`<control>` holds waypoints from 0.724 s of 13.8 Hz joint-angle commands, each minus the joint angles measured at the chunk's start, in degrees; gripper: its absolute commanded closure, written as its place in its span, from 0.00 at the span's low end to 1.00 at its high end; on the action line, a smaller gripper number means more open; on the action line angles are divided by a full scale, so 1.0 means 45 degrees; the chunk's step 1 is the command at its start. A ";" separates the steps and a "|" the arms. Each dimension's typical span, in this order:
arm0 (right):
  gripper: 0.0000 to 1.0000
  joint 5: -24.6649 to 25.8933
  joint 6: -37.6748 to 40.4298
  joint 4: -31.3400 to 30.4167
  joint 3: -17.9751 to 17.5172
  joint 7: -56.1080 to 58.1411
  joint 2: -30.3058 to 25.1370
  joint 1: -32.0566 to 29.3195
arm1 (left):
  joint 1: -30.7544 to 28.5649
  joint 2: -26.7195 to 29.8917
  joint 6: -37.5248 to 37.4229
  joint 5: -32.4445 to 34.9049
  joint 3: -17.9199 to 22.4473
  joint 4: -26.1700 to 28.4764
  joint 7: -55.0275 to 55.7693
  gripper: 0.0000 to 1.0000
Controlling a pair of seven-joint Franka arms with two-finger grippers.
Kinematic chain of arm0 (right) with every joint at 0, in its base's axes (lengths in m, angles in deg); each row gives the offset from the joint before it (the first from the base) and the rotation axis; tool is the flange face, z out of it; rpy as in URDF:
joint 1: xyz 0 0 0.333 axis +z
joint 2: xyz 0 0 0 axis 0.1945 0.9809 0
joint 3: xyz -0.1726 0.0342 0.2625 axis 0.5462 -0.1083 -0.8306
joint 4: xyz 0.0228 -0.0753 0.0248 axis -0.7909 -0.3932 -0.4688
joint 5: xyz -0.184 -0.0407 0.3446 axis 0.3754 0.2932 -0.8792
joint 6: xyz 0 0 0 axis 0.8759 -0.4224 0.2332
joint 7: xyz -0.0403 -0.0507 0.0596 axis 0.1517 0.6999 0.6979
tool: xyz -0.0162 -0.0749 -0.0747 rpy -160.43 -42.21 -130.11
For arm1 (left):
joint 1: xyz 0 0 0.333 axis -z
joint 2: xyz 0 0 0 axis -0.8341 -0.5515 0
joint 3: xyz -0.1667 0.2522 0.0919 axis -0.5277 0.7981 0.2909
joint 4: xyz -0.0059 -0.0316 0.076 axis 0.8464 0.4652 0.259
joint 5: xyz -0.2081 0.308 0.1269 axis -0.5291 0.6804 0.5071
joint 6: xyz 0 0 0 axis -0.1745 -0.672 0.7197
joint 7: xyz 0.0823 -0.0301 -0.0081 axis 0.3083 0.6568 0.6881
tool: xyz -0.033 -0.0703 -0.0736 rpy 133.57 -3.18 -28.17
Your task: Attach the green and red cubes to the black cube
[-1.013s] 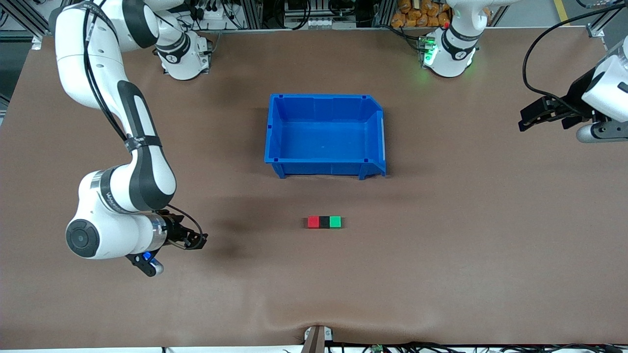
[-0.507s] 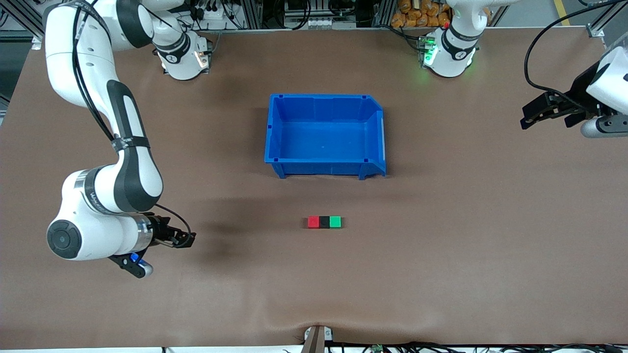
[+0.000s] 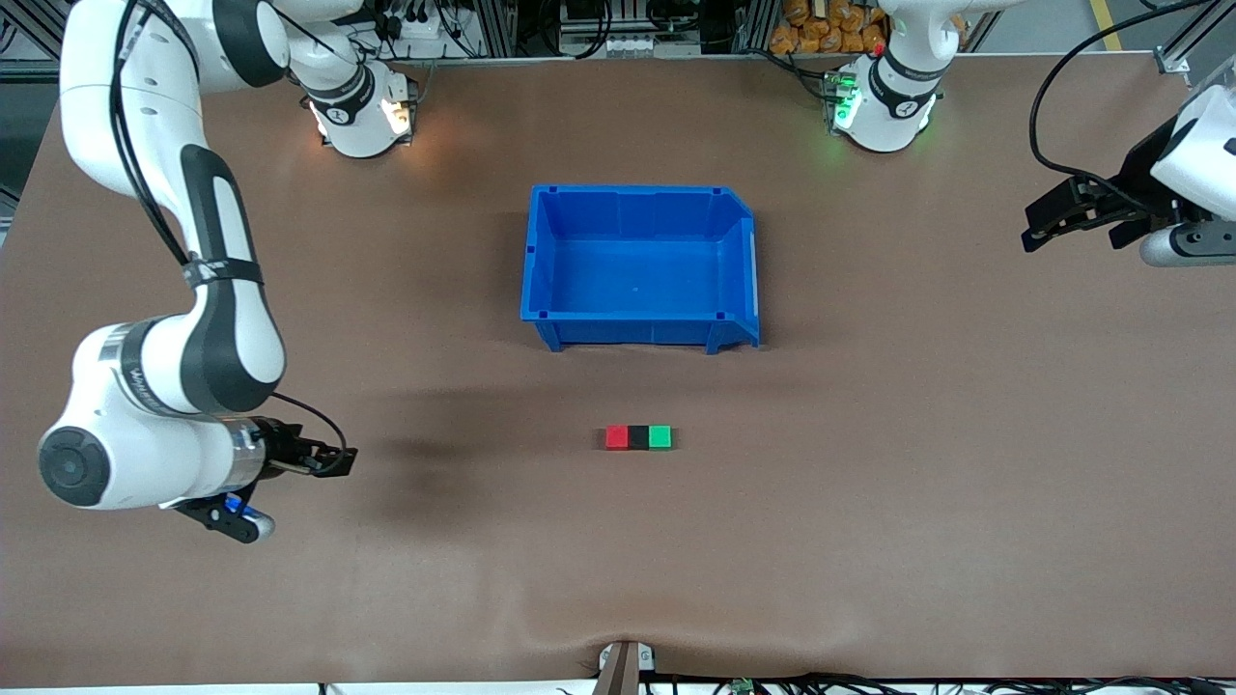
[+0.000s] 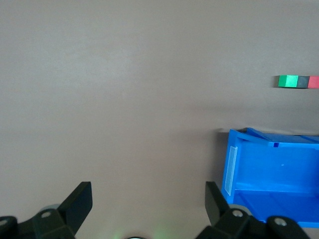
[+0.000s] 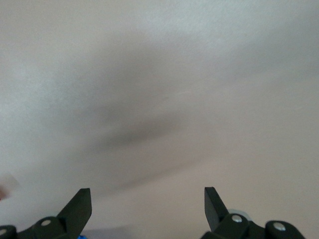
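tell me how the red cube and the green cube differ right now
The red cube sits on the black cube's side toward the right arm's end of the table; the green cube sits on its side toward the left arm's end. One is bright red, the other bright green. Both look equal in size, touch the black cube, and lie nearer the front camera than the blue bin.

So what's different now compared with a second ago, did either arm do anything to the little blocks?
No. The right tool, open and empty, drew away from the blocks toward the right arm's end of the table. The left tool, also open, barely shifted over its own end. The red cube, black cube and green cube stayed joined in a row, and the blue bin stayed put.
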 commanded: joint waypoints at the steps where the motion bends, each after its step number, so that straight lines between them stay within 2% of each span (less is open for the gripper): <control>1: 0.00 0.0412 0.0235 -0.0197 -0.0187 0.0750 -0.0652 -0.0343 | -0.0051 0.0139 -0.0121 -0.0042 -0.0083 -0.0007 0.0004 0.00; 10: 0.00 0.0881 0.0704 -0.0314 -0.0226 0.2390 -0.1512 -0.0831 | -0.0129 0.0139 0.0074 0.0075 -0.0083 -0.0007 -0.0133 0.00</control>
